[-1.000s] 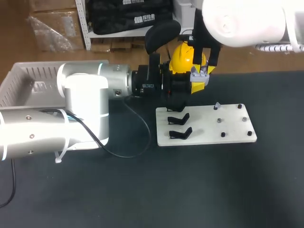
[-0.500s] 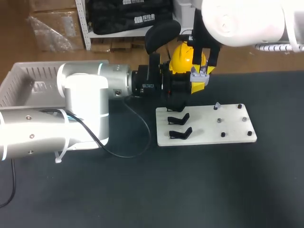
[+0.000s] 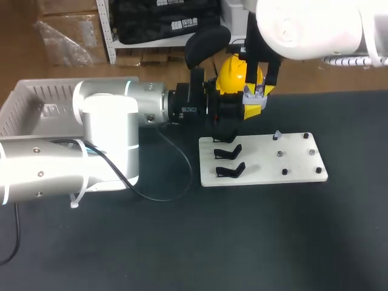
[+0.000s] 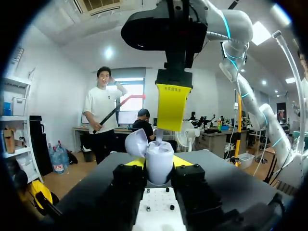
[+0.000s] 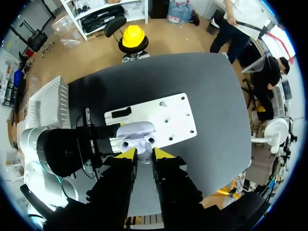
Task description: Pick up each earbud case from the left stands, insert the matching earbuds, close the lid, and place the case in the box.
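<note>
White plastic earbud case (image 4: 160, 155), lid flipped open, sits pinched in the left gripper (image 4: 158, 167) above the far left corner of the flat white board (image 3: 260, 165) — insertion step, I'd say. Right gripper (image 5: 144, 153) hangs over it, nipping what looks like a small white earbud (image 5: 144, 159); next, a straight drop into its socket, past the lid. Two bare black stands (image 3: 230, 170) below — slatted white box (image 3: 36, 100) at the bench's left edge.

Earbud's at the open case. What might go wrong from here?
The earbud in the right gripper sits at the mouth of the open earbud case; slightly off its socket, it could jam.
The left gripper grips the case only by its sides, so pressing down may make it slip.
</note>
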You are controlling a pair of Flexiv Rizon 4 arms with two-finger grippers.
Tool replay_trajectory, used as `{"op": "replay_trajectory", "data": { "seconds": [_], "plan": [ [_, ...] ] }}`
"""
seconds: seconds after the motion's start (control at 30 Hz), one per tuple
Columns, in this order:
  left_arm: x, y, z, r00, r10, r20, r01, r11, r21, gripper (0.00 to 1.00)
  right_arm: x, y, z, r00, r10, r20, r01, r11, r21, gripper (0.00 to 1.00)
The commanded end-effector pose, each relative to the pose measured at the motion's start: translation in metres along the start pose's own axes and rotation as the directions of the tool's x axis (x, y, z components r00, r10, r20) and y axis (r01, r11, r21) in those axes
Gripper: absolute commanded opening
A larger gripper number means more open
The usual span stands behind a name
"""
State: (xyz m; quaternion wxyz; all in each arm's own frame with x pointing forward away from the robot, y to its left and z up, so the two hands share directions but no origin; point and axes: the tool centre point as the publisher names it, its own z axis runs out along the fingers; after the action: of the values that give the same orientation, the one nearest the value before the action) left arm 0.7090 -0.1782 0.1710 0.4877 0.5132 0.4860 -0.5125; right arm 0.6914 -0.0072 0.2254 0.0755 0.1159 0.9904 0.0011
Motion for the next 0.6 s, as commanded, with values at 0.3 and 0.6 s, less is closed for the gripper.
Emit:
{"op": "replay_trajectory", "data": {
  "seconds": [0.3, 0.6],
  "plan": [
    [0.0006, 0.0009, 0.0003, 1.000, 0.001, 0.002, -0.001, 1.000, 0.001, 0.00, 0.0037, 0.0005, 0.0002, 1.000, 0.001, -0.002, -0.001, 1.000, 0.003, 0.00],
    [0.0006, 0.0009, 0.0003, 1.000, 0.001, 0.002, -0.001, 1.000, 0.001, 0.00, 0.0029, -0.0011, 0.0026, 1.000, 0.006, -0.005, -0.006, 1.000, 0.004, 0.00]
  ]
}}
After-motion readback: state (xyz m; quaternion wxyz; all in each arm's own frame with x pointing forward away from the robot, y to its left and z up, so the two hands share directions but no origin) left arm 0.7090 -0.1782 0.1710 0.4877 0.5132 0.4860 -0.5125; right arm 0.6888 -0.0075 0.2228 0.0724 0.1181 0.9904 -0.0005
